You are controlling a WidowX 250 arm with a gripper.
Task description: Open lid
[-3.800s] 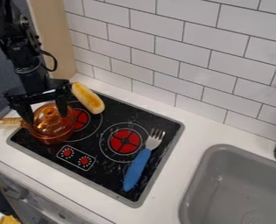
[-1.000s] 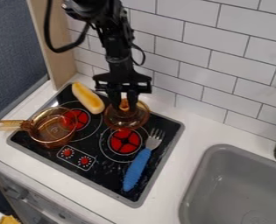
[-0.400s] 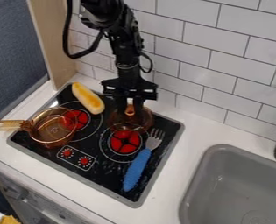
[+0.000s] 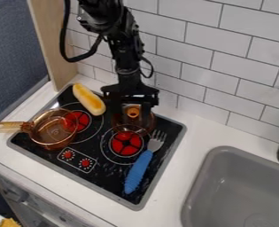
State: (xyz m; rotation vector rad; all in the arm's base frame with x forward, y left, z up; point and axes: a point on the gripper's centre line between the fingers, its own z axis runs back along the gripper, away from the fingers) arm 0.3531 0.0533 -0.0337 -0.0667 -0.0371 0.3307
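Black two-finger gripper: spread apart, astride the orange round knob.
Transparent amber lid: lying knob-up towards the back of the black flat cooktop, well apart from the uncovered amber pan.
Risk: likely to tip or drag towards the blue-handled metal fork if snagged at the knob by a slanted retreat.

Camera view: looks from above the gripper, down at a slant, toward the tiled wall behind it. Moderately near; whole cooktop outline framed beneath gripper.
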